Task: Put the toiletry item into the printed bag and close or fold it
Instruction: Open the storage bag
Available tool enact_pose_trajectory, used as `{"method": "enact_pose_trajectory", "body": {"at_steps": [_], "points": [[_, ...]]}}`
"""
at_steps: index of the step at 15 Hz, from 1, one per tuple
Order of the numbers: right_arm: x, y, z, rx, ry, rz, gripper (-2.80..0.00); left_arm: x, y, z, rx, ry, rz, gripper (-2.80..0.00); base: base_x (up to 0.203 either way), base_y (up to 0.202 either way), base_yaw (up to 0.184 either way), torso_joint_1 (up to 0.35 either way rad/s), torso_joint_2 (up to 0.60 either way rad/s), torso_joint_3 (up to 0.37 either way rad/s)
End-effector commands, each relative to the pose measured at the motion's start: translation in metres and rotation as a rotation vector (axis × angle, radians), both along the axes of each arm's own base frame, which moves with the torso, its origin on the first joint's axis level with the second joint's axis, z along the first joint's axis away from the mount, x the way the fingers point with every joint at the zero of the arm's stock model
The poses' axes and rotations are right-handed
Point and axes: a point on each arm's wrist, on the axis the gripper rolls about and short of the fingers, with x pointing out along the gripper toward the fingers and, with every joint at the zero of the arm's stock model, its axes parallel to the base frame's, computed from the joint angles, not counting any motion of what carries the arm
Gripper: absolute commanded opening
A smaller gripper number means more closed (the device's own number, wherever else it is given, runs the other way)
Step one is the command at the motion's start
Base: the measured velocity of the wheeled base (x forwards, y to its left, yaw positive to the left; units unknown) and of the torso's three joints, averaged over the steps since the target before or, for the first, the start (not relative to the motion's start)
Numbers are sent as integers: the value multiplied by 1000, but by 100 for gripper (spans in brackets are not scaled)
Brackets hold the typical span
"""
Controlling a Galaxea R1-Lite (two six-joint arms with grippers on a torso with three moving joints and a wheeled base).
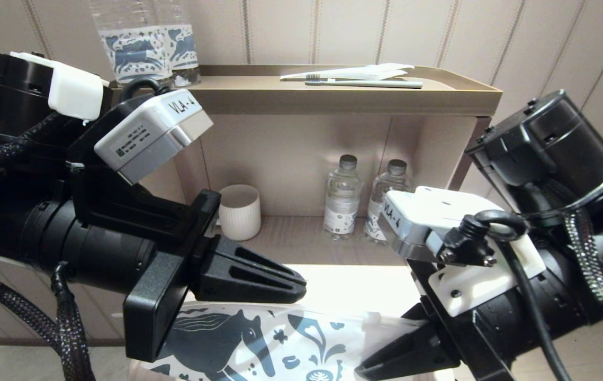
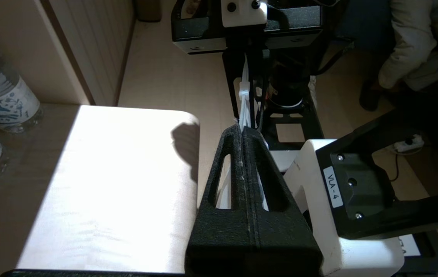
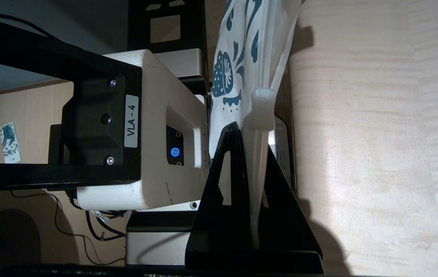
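Observation:
The printed bag, white with a dark blue horse and teal flowers, hangs stretched between both grippers in front of the white counter. My left gripper is shut on the bag's top edge; the jaws meet with the thin white edge running between them. My right gripper is shut on the same edge, just behind the white slider. The printed face extends beyond its fingers. The greyish-green toothbrush and white wrapper lie on the brown shelf top.
A greyish-green toothbrush with a white wrapper lies on the brown shelf top beside clear horse-label bottles. In the niche below stand a white ribbed cup and two small bottles. A person sits beyond the robot's base.

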Motion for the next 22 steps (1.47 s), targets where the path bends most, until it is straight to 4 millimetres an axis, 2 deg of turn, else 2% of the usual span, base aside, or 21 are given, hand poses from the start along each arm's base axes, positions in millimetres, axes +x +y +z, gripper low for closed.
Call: {"method": "enact_pose_trajectory", "body": {"at_steps": [1, 6, 12, 16, 22], "points": [[-1, 0, 1, 3, -1, 8, -280, -1, 0, 0, -2, -2, -9, 0, 0, 0, 0, 0, 0, 0], [-2, -2, 6, 48, 22, 44, -280, -1, -6, 2, -8, 25, -25, 0, 0, 0, 0, 0, 0, 0], [0, 0, 5, 65, 25, 33, -280, 11, -26, 10, -119, 156, 8, 0, 0, 0, 0, 0, 0, 0], [2, 1, 1, 75, 32, 28, -280, 13, -30, -4, -109, 173, 11, 0, 0, 0, 0, 0, 0, 0], [1, 0, 1, 77, 39, 23, -280, 17, -31, -10, -98, 135, 66, 0, 0, 0, 0, 0, 0, 0]]}}
